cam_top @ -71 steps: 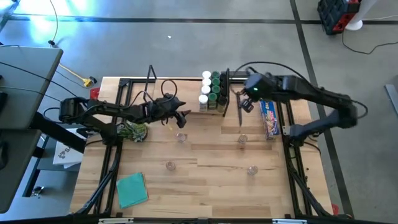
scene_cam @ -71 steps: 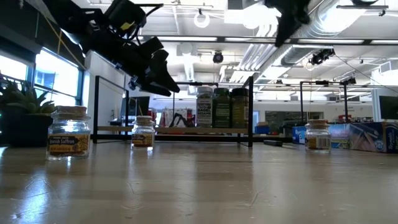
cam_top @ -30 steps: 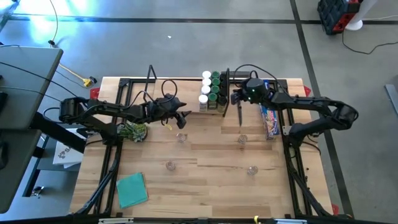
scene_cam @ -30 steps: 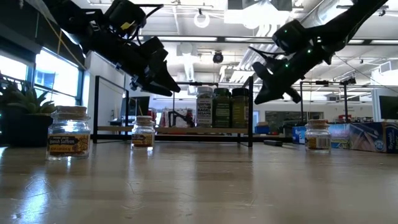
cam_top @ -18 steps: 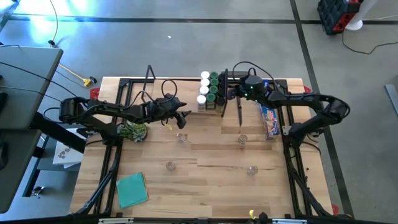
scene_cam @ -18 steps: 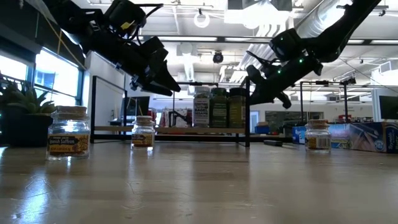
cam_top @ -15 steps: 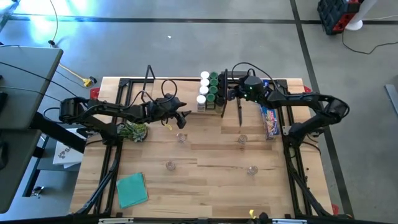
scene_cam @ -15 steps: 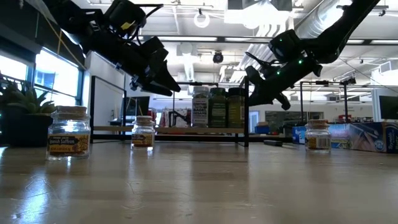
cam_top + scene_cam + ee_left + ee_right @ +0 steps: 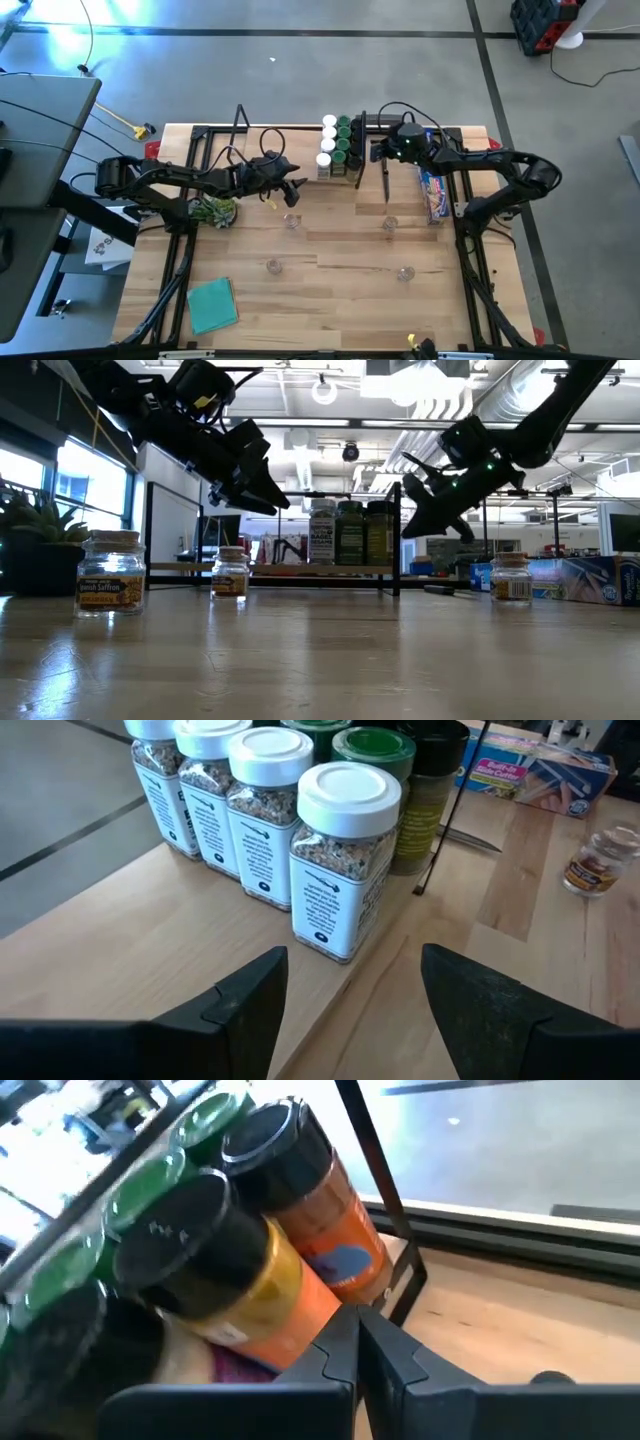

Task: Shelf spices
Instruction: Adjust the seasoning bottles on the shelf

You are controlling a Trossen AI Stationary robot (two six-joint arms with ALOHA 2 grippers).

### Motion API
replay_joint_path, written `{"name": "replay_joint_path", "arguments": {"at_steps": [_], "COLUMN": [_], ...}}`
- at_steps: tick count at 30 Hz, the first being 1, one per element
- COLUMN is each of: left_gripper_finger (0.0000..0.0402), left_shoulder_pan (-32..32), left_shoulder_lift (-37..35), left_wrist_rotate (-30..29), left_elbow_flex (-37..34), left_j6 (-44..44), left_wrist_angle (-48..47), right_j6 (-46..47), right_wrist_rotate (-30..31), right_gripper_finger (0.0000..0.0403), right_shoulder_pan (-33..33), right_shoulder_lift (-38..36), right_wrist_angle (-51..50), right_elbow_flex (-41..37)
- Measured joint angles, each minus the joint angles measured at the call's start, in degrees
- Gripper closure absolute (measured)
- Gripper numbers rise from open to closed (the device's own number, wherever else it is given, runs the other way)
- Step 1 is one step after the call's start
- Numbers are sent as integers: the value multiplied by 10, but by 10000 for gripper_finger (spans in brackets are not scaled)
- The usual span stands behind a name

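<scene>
The shelf (image 9: 300,150) is a light-wood board with black wire uprights. Several spice jars (image 9: 337,145) stand at its right end, with white, green and dark lids. My left gripper (image 9: 297,187) hovers open over the table, and its fingers (image 9: 250,1010) face the white-lidded jars (image 9: 345,860). My right gripper (image 9: 356,1330) is shut. It slants down at the dark-lidded orange jars (image 9: 300,1230), beside the right wire upright (image 9: 398,540). Loose jars (image 9: 291,221) (image 9: 390,226) (image 9: 404,272) stand on the table. My right gripper's shut fingertips (image 9: 340,1342) stand at the lower side of a dark-lidded orange jar (image 9: 300,1315), right beside the foot of the wire upright (image 9: 395,1295). They come slanting down from the table's right. I cannot tell whether they touch the jar or the wire.
A long blue box (image 9: 432,190) lies right of the shelf. A green leafy bunch (image 9: 212,210) sits near the left edge, and a teal cloth (image 9: 212,305) lies at the near left. Another loose jar (image 9: 273,266) stands mid-table.
My right gripper, still shut, has sunk and gone toward the table's left, up to the jars at the shelf's right end. The shelf's right upright and its jars have slid slightly toward the left.
</scene>
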Motion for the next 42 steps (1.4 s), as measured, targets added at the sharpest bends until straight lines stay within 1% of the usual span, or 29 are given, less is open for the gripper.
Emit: {"name": "replay_joint_path", "arguments": {"at_steps": [2,5,7,9,12,17,20,25,29,33,35,42], "left_gripper_finger": [177,177,177,177,177,177,177,177,177,177,177,177], "left_shoulder_pan": [0,0,0,0,0,0,0,0,0,-1,-1,-1], "left_shoulder_lift": [0,0,0,0,0,0,0,0,0,0,0,0], "left_wrist_rotate": [0,0,0,0,0,0,0,0,1,1,0,0], "left_elbow_flex": [0,0,0,0,0,0,0,0,0,0,0,0], "left_j6": [1,5,5,6,6,5,5,5,5,5,5,5], "left_wrist_angle": [0,0,-1,0,0,0,3,14,14,13,13,13], "right_j6": [-37,-133,-205,-259,-314,-315,-311,-284,-284,-284,-285,-283], "right_wrist_rotate": [-30,-67,-90,-117,-126,-123,-136,-155,-156,-154,-144,-72], "right_gripper_finger": [403,403,403,403,403,403,403,403,403,403,403,403], "right_shoulder_pan": [-14,-30,-33,-33,-32,-33,-33,-33,-33,-33,-33,-36], "right_shoulder_lift": [0,0,0,0,0,0,4,34,43,26,22,23], "right_wrist_angle": [16,22,22,30,55,92,113,155,159,159,159,159], "right_elbow_flex": [-13,-26,-27,-27,-27,-27,-27,-27,-27,-27,-27,-27]}}
